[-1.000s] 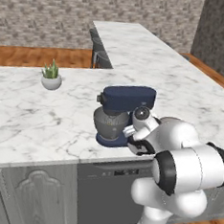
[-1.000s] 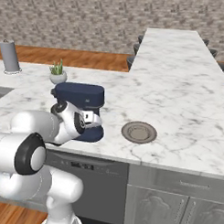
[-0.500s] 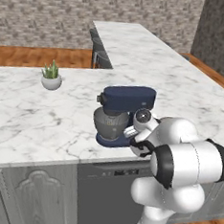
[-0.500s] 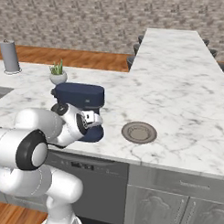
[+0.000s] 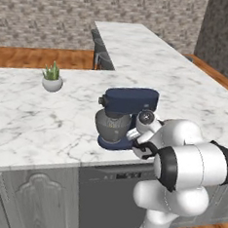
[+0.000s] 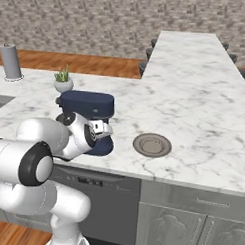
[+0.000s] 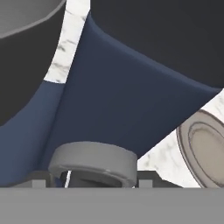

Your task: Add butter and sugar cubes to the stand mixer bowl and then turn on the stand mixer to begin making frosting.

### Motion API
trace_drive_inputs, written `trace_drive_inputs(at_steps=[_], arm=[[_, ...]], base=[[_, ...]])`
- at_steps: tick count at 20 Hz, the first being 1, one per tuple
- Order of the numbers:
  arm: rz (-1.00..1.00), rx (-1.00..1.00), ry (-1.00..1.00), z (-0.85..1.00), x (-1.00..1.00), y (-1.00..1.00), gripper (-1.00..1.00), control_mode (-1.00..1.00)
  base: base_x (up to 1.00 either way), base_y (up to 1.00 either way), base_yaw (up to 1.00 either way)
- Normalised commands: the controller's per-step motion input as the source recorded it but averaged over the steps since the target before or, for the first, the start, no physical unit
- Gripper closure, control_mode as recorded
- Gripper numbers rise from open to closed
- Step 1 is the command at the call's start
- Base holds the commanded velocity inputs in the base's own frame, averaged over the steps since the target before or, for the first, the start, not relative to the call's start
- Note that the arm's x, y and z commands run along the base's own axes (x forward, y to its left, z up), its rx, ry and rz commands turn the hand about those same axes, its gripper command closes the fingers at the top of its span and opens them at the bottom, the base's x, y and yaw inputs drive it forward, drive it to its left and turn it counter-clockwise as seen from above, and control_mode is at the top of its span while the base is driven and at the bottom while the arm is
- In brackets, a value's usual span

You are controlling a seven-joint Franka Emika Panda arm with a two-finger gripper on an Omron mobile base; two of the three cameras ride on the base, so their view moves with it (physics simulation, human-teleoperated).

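The navy-blue stand mixer [image 5: 129, 100] [image 6: 87, 103] stands near the counter's front edge, with the dull-grey stand mixer bowl [image 5: 112, 125] under its head. My gripper [image 5: 136, 136] [image 6: 107, 128] is pressed against the mixer's right side, low on the column. In the hand view, the blue column [image 7: 122, 100] is close ahead and the bowl's rim [image 7: 26, 13] shows at the top left. A round grey knob [image 7: 94, 162] sits between my fingertips [image 7: 148, 178], and the gripper [image 7: 94, 179] is shut on it. The butter and sugar cubes are out of view.
A flat round grey plate [image 6: 152, 144] [image 7: 205, 144] lies on the marble counter [image 5: 46, 124] right of the mixer. A small potted plant [image 5: 52, 79] [image 6: 63, 81] stands behind it on the left, a grey canister [image 6: 10, 62] farther left. Stools [image 5: 99, 53] line the far counter.
The hand has pushed a little closer to the mixer's side. The jaws have narrowed onto the knob.
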Motion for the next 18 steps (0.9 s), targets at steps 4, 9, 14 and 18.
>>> trace_drive_inputs(at_steps=[4, 9, 14, 18], arm=[[-0.07, 0.03, 0.03, 0.05, 0.14, 0.0, 1.0, -1.0], [-0.08, 0.07, 0.06, 0.16, 0.16, 0.0, 1.0, -1.0], [-0.06, 0.13, 0.02, 0.36, 0.16, 0.0, 1.0, -1.0], [-0.02, 0.18, 0.0, 0.34, 0.21, -0.03, 1.0, -1.0]], base=[[0.0, 0.0, 0.0], [0.0, 0.0, 0.0], [0.0, 0.0, 0.0], [0.0, 0.0, 0.0]])
